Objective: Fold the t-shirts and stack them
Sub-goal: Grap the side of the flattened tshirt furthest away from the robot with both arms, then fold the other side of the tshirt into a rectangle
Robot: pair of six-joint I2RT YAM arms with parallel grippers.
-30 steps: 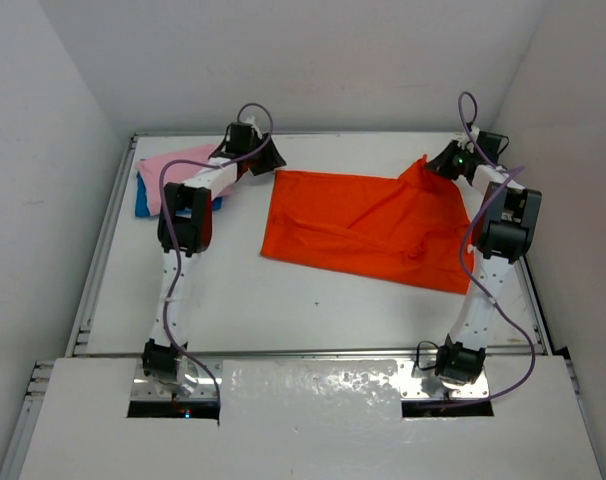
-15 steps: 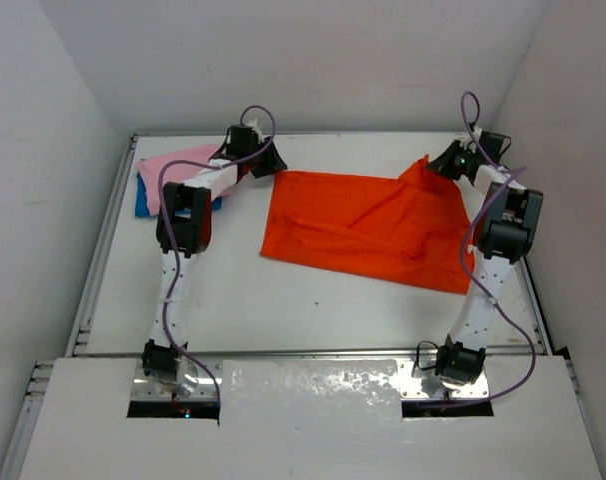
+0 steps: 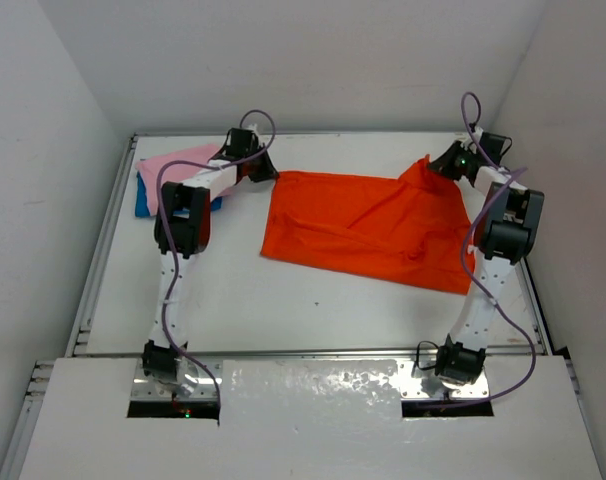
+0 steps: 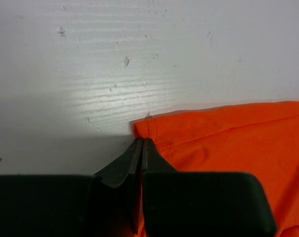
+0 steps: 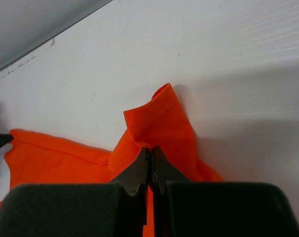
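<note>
The pink shirt (image 3: 173,165) lies folded on top of the blue shirt (image 3: 143,203) at the far left of the desk (image 3: 283,310), so those two look done. The orange-red shirt (image 3: 368,225) lies spread across the middle, not yet folded. The left jaws are pressed together on its far left corner. The right jaws pinch its raised far right corner. Folding it and stacking it are left.

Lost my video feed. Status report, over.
Left end effector shut on orange-red shirt, far-left corner. Right end effector shut on far-right corner, bunched. Pink shirt on blue shirt, far left, apart.
</note>
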